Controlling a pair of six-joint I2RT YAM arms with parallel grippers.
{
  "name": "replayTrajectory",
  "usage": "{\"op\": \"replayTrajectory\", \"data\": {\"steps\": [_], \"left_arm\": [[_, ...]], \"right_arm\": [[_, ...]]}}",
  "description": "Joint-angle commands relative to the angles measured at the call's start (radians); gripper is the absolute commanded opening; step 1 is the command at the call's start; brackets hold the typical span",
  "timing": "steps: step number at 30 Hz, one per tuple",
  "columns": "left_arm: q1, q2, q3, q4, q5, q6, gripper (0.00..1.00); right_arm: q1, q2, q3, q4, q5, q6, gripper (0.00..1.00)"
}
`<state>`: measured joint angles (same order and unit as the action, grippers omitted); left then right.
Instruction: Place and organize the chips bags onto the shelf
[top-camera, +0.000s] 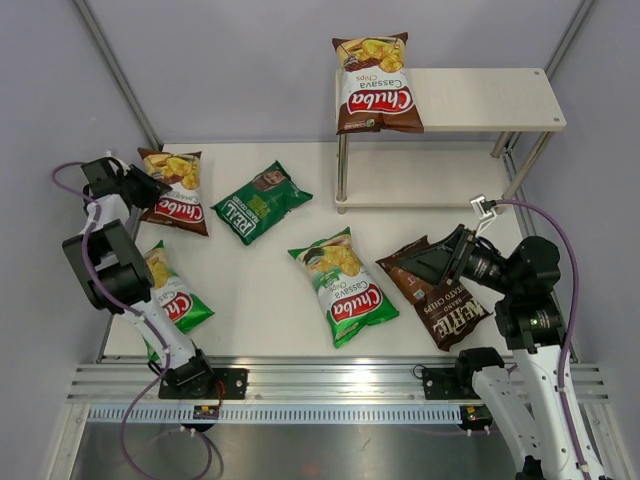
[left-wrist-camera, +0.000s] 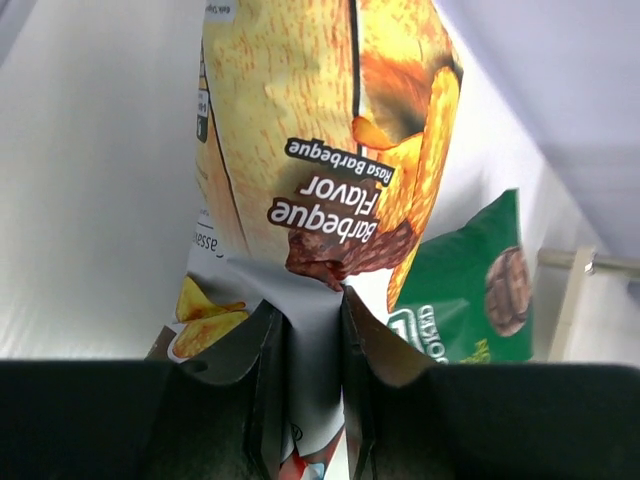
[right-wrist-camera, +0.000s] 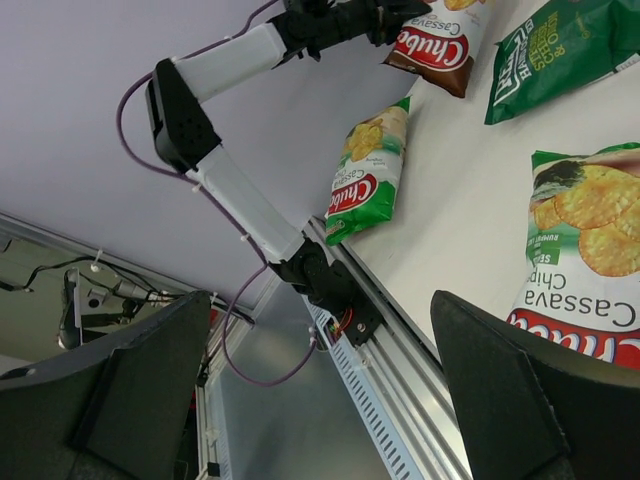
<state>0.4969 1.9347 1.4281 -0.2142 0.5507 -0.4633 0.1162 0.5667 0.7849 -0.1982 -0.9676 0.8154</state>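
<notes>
My left gripper (top-camera: 150, 187) is shut on the edge of a brown Chuba bag (top-camera: 178, 190) at the table's far left; in the left wrist view the bag (left-wrist-camera: 320, 130) hangs from the closed fingers (left-wrist-camera: 260, 350). A second brown Chuba bag (top-camera: 376, 85) lies on the left end of the shelf's (top-camera: 480, 100) top board. The dark-green REAL bag (top-camera: 260, 202), a light-green Chuba bag (top-camera: 345, 285) and the Kettle bag (top-camera: 440, 300) lie on the table. Another light-green bag (top-camera: 172, 295) lies under my left arm. My right gripper (top-camera: 415, 262) is open and empty above the Kettle bag.
The shelf's lower board (top-camera: 430, 180) is bare. Grey walls close in the table at left, back and right. An aluminium rail (top-camera: 330, 385) runs along the near edge. The right wrist view shows my left arm (right-wrist-camera: 220, 130) and the light-green bag (right-wrist-camera: 365, 175) at the table's edge.
</notes>
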Motion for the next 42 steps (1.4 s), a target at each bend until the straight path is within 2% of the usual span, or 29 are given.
{"op": "replayTrajectory", "data": {"steps": [1, 7, 11, 12, 14, 16, 18, 19, 25, 26, 29, 31, 37, 42], "left_arm": [[0.005, -0.161, -0.049, 0.208, -0.092, -0.173, 0.0], [0.006, -0.334, -0.122, 0.24, -0.123, -0.349, 0.0], [-0.001, -0.485, -0.248, 0.306, -0.089, -0.54, 0.0], [-0.015, -0.552, -0.271, 0.312, -0.084, -0.611, 0.02], [-0.032, -0.624, -0.336, 0.317, -0.071, -0.675, 0.05], [-0.073, -0.719, -0.36, 0.311, -0.051, -0.728, 0.05], [-0.13, -0.782, -0.385, 0.277, -0.055, -0.773, 0.03], [-0.147, -0.859, -0.4, 0.25, -0.076, -0.794, 0.03], [-0.265, -1.175, -0.583, 0.22, -0.185, -1.004, 0.02], [-0.287, -1.256, -0.595, 0.217, -0.202, -1.026, 0.02], [-0.346, -1.359, -0.617, 0.165, -0.233, -1.087, 0.02], [-0.382, -1.398, -0.623, 0.124, -0.247, -1.109, 0.02], [-0.443, -1.488, -0.655, 0.133, -0.204, -1.196, 0.0], [-0.472, -1.54, -0.621, 0.064, -0.201, -1.224, 0.0]], "right_arm": [[0.005, 0.016, 0.019, 0.045, 0.026, -0.001, 0.99], [0.007, 0.065, 0.007, 0.097, 0.035, 0.033, 1.0], [0.008, 0.14, -0.03, 0.307, 0.009, 0.195, 1.0], [0.023, 0.157, -0.044, 0.413, 0.004, 0.23, 0.99], [0.071, 0.232, -0.035, 0.524, 0.018, 0.292, 1.0], [0.228, 0.294, 0.013, 0.508, 0.088, 0.242, 1.0], [0.348, 0.383, 0.103, 0.418, 0.185, 0.124, 0.99], [0.447, 0.41, 0.123, 0.418, 0.273, 0.104, 1.0], [0.644, 0.516, 0.102, 0.604, 0.64, 0.111, 1.0], [0.71, 0.542, 0.102, 0.646, 0.671, 0.087, 1.0], [0.808, 0.59, 0.117, 0.709, 0.773, 0.029, 0.99], [0.844, 0.633, 0.132, 0.753, 0.779, 0.004, 0.99], [0.936, 0.708, 0.257, 0.714, 0.82, -0.111, 0.99], [0.982, 0.731, 0.321, 0.661, 0.908, -0.183, 1.0]]}}
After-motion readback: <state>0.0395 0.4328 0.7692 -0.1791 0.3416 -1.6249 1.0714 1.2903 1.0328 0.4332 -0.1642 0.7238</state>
